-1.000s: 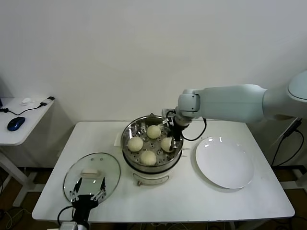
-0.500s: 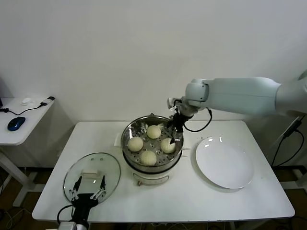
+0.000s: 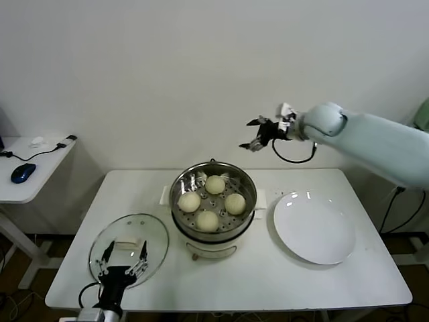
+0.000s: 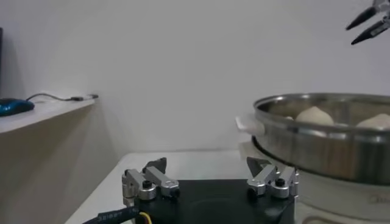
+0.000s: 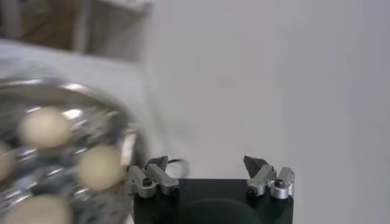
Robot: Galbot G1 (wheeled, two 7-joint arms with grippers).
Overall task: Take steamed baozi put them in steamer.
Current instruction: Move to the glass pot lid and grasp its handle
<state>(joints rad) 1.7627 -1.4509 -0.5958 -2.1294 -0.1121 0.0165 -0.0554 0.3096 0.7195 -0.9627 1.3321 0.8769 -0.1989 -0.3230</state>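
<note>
Several cream-white steamed baozi lie on the perforated tray inside the steel steamer [image 3: 231, 233]: one at the back [image 3: 214, 184], one on the left [image 3: 189, 201], one on the right [image 3: 234, 203], one at the front [image 3: 207, 221]. My right gripper [image 3: 248, 134] hangs open and empty in the air, above the steamer and to its right. Its wrist view looks past its own gripper [image 5: 207, 167] down on the steamer [image 5: 128, 146] and several baozi [image 5: 44, 128]. My left gripper [image 3: 123, 258] is parked open over the glass lid; the left wrist view shows this gripper [image 4: 207, 170] beside the steamer [image 4: 329, 140].
An empty white plate [image 3: 314, 227] lies right of the steamer. The glass lid [image 3: 129, 245] with a white knob rests at the table's front left. A side table [image 3: 33, 168] with a blue mouse [image 3: 22, 172] stands farther left. A wall runs behind.
My right gripper let go of the right-hand baozi, opened wide and rose out of the steamer up and to the right. The left arm rose slightly.
</note>
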